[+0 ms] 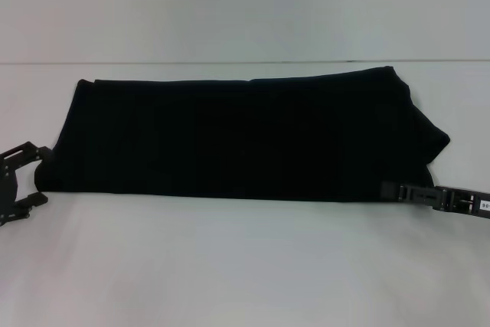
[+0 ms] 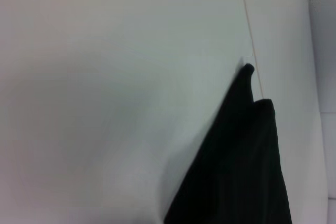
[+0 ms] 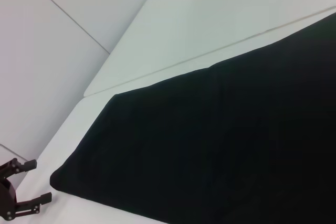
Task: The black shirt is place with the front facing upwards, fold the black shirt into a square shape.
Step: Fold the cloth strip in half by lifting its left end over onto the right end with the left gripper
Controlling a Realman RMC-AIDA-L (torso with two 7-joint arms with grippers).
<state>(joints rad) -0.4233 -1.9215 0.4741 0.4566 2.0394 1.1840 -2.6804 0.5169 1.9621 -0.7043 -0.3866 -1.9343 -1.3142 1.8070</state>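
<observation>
The black shirt [image 1: 245, 135] lies folded into a long band across the white table, its right end bunched and a little rounded. My left gripper [image 1: 38, 175] is open at the band's left end, its fingers spread just beside the cloth's corner. The right wrist view shows that same left gripper [image 3: 38, 182] open, a short way off the shirt [image 3: 220, 145] corner. My right gripper [image 1: 390, 191] hovers open above the near edge of the band's right end. In the left wrist view only a pointed corner of the shirt [image 2: 241, 166] shows.
The white table [image 1: 245, 266] stretches bare in front of the shirt, and a seam line [image 1: 245, 62] runs behind it. The right wrist view shows the table's rounded far corner [image 3: 92, 90] with pale floor beyond.
</observation>
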